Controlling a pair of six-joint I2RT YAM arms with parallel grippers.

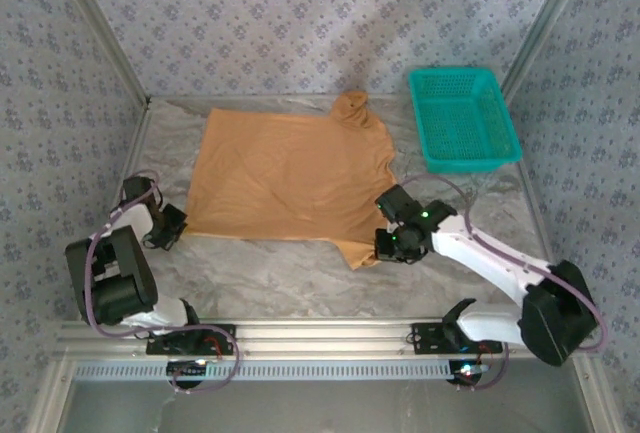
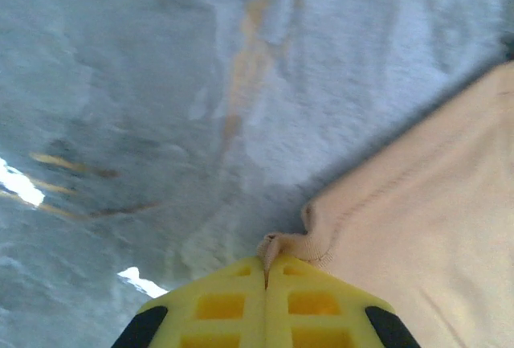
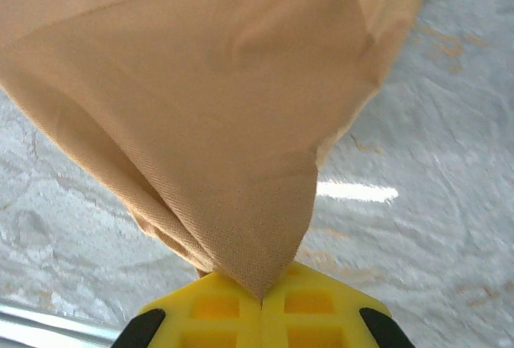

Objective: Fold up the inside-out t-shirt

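My left gripper and right gripper each pinch a near corner of the inside-out t-shirt; it looks light and limp, so corners seem the right hold.

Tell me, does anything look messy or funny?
A little. The t-shirt is mostly flat, but its far sleeve is scrunched into a small lump, near the teal basket. The left gripper and right gripper pinch its near corners.

Plain tan shirt lying spread out, corners lifting.
It is lying mostly flat on the table, hem facing left and neck facing right. The far sleeve is bunching into a small heap. The near sleeve is tenting up into a creased peak, and the near-left hem corner is puckering.
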